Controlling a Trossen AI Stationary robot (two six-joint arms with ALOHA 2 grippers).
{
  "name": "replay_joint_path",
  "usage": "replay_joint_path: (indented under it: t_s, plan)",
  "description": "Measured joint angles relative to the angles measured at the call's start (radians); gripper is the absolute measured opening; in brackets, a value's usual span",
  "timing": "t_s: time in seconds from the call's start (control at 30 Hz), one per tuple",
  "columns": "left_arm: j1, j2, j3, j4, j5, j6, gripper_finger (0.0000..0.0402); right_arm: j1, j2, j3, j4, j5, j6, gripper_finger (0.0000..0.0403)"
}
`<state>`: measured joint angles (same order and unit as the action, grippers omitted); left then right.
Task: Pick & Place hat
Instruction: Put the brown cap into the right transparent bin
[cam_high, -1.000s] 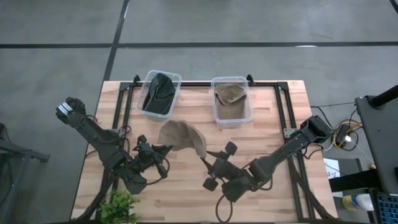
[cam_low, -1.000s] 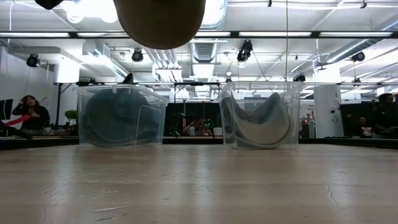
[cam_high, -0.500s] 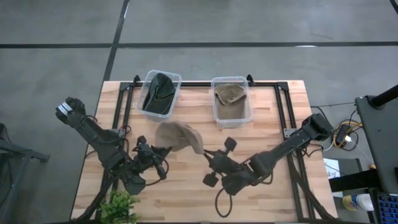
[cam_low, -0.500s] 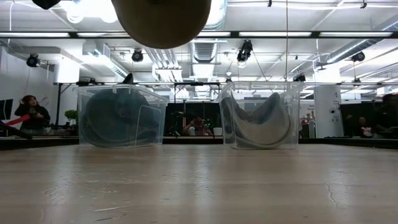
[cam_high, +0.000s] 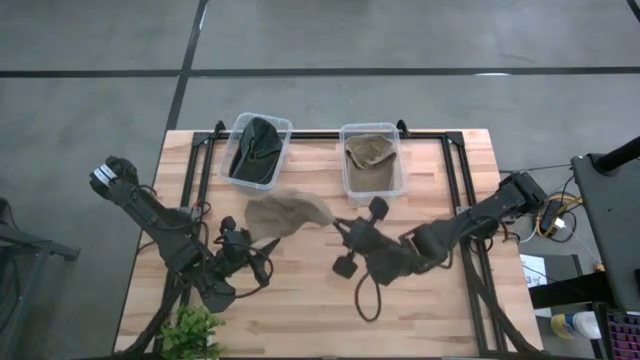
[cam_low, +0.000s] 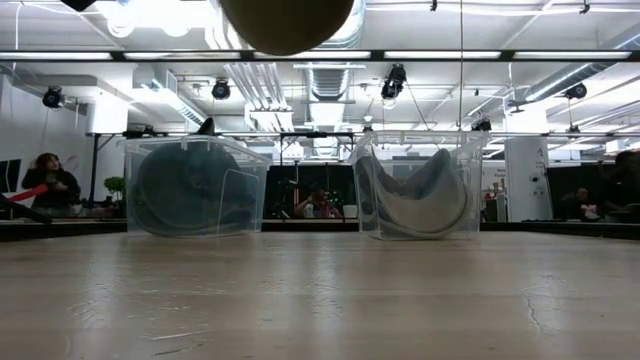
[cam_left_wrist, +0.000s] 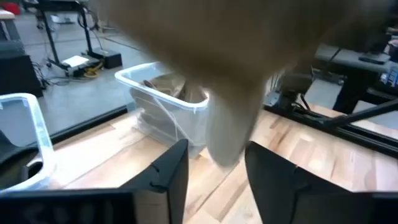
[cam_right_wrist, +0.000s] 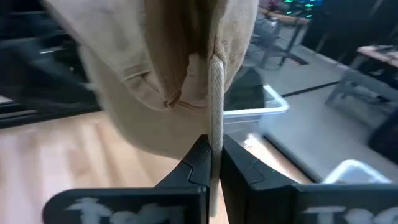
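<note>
A tan hat hangs in the air above the table's middle; its rounded underside shows at the top of the low view. My right gripper is shut on the hat's right edge. My left gripper stands open at the hat's near left side. A blurred strip of the hat hangs between its two fingers, and I see no touch there. My right gripper pinches the hat's brim edge between its two fingers, which come level from the table's right side. The brim stands on edge in the hold. The crown bulges out beyond the fingers, and the whole hat is lifted clear of the table.
Two clear bins stand at the far edge: the left one holds a dark hat, the right one a tan hat. A green plant sits at the near left corner. Bare wood lies near the front edge.
My right gripper has swung from the near side toward the far edge, up to the hat's right side, and has taken hold of the brim. The hat has shifted toward the right and risen a little, and its shape has flattened out sideways.
</note>
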<state>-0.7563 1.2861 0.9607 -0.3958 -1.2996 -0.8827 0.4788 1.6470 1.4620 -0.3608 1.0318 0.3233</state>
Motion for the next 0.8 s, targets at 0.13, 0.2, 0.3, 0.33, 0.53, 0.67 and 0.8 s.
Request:
replay_joint_path:
  t_s: [0.13, 0.2, 0.3, 0.33, 0.53, 0.67, 0.8]
  plan:
    - [0.000, 0.000, 0.000, -0.001, -0.032, 0.012, 0.0165, -0.046, -0.042, 0.000, -0.031, 0.004, -0.011, 0.0012]
    - [0.000, 0.000, 0.000, -0.001, -0.038, 0.023, 0.0167, -0.069, -0.066, 0.000, -0.049, 0.003, -0.012, 0.0012]
    - [0.000, 0.000, 0.000, -0.001, -0.038, 0.019, 0.0167, -0.097, -0.117, 0.000, -0.105, 0.003, -0.008, 0.0012]
    - [0.000, 0.000, 0.000, 0.000, -0.038, 0.018, 0.0167, -0.108, -0.138, 0.000, -0.127, 0.001, 0.003, 0.0012]
    - [0.000, 0.000, 0.000, 0.000, -0.038, 0.037, 0.0167, -0.215, -0.299, 0.000, -0.321, -0.101, 0.172, 0.0012]
    - [-0.001, 0.000, 0.000, 0.000, -0.037, 0.043, 0.0167, -0.315, -0.387, 0.000, -0.469, -0.195, 0.296, 0.0012]
    - [-0.001, 0.000, 0.001, 0.000, -0.037, 0.048, 0.0167, -0.435, -0.448, 0.000, -0.541, -0.271, 0.356, 0.0012]
